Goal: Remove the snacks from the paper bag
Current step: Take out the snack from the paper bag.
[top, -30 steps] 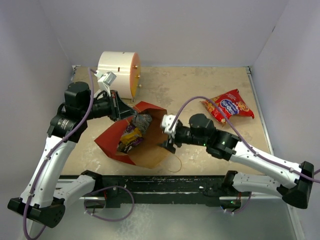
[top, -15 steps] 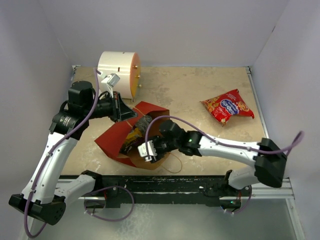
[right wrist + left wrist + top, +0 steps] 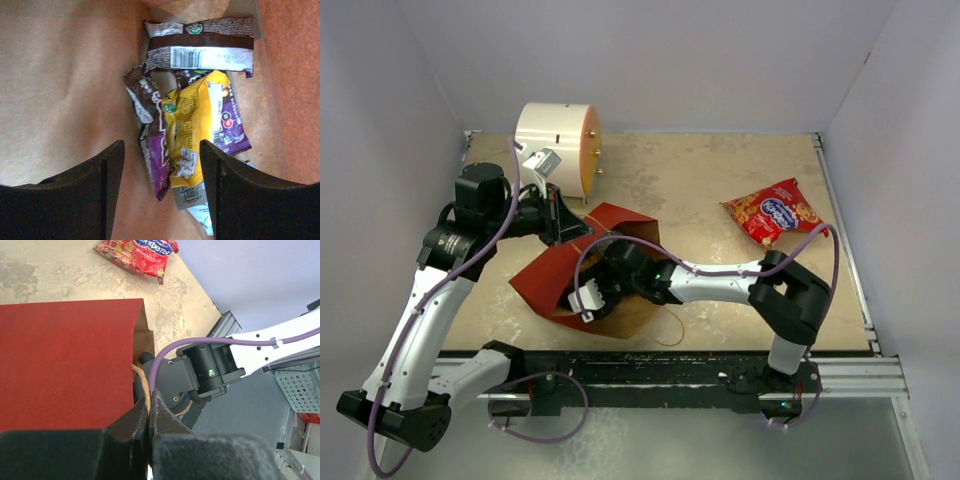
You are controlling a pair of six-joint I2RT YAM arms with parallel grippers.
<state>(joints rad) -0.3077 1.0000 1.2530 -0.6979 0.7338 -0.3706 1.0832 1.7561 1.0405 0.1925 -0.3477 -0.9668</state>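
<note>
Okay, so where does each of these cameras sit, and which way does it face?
Top external: above and behind the arm bases, looking down at the table; left arm and right arm show.
Left wrist: on the left arm, looking along its shut left hand holding the paper bag.
Right wrist: inside the paper bag, looking past the open right hand at the snack packets.
Shared: top and left wrist both show the red snack bag.
</note>
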